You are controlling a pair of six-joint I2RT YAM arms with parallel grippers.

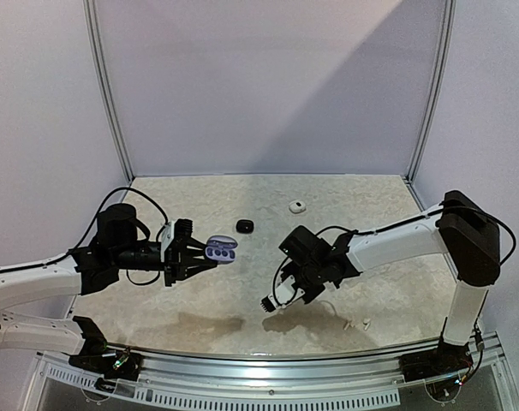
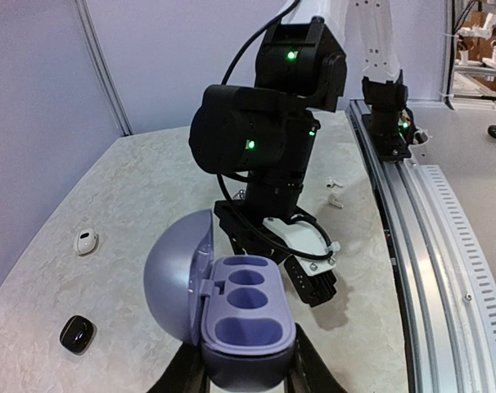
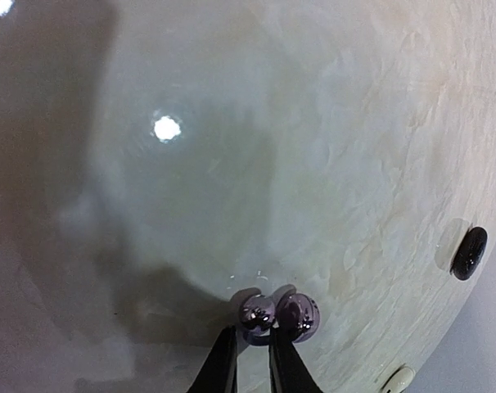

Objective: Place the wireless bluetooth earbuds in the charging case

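Clamped by its base in the left gripper (image 1: 206,256): the lilac charging case (image 2: 248,315), held off the table (image 1: 362,205) at about 9 o'clock from the middle of the top view. Lid open and hinged toward 9 o'clock in the left wrist view, moulded wells facing up. At 6 o'clock in the right wrist view, the right gripper (image 3: 253,331), jaws set to a slim gap. At its tips, the dark purplish earbuds (image 3: 298,317): two glossy beads touching side by side, one right over the gap, the other just beside it at 3 o'clock. Cannot tell whether pinched or merely straddled. At 5 o'clock on the table in the top view, near the right arm's base, the white stemmed earbuds (image 1: 348,324), close together and well apart from both grippers. Toward 12 o'clock, between the two grippers, a small black case (image 1: 245,225). Beyond it at 1 o'clock, a small white case (image 1: 298,205).
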